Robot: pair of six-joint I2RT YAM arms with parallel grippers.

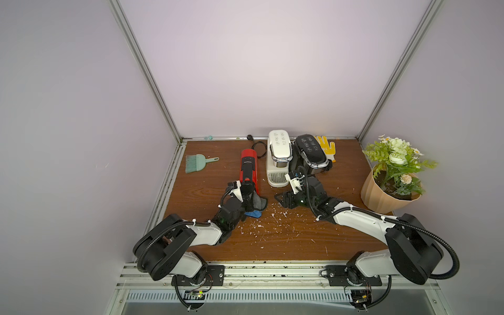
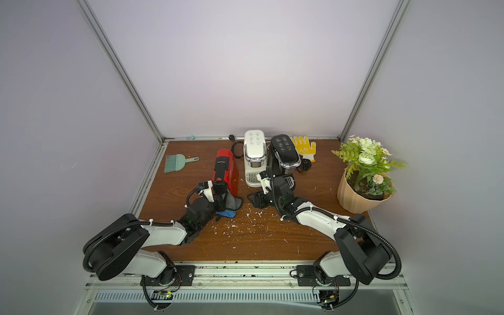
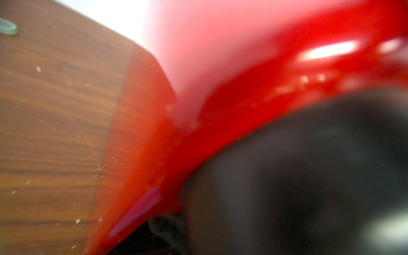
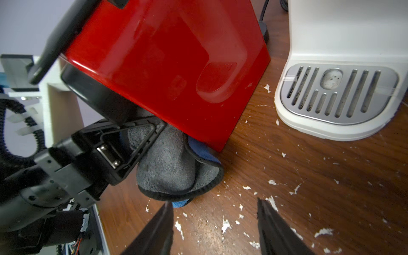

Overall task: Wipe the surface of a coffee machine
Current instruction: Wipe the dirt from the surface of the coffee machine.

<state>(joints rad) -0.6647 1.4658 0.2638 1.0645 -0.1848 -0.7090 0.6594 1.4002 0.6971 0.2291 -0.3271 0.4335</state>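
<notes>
Wiping of the red coffee machine by the left arm, hazards marked, near edge to far edge. White crumbs (image 4: 271, 182) lie scattered over the middle of the tabletop (image 1: 286, 245) toward its near edge; a cloth dragged low would likely gather them and smear or scratch the casing.

The right gripper (image 4: 214, 202) hangs low over the crumbs just beside the cloth, jaws parted and holding nothing. It does not brace the machine, so nothing resists a push.

The left gripper (image 4: 152, 134) has its fingers clenched on a grey and blue cloth (image 4: 170, 167). The cloth is bunched against the lower front of the red coffee machine (image 1: 248, 166), which stands left of the tabletop's centre. The cloth's lower fold touches the wood, and part of it appears tucked under the machine's front corner. A hard stroke could snag it there and pull it from the grip, or slide or tip the tall, narrow body. Whether the machine stands fully upright cannot be told.

Toward the middle of the far edge stand a white coffee machine (image 1: 278, 155), near the red one, and a black coffee machine (image 1: 311, 152); a shoved red machine could strike the white.

Behind it a black cord (image 1: 259, 148) coils toward the far edge and could catch. The brush (image 1: 195, 163) near the far left corner, the glove (image 1: 326, 147) at the far edge and the plant pot (image 1: 381, 196) at the right edge lie well apart.
</notes>
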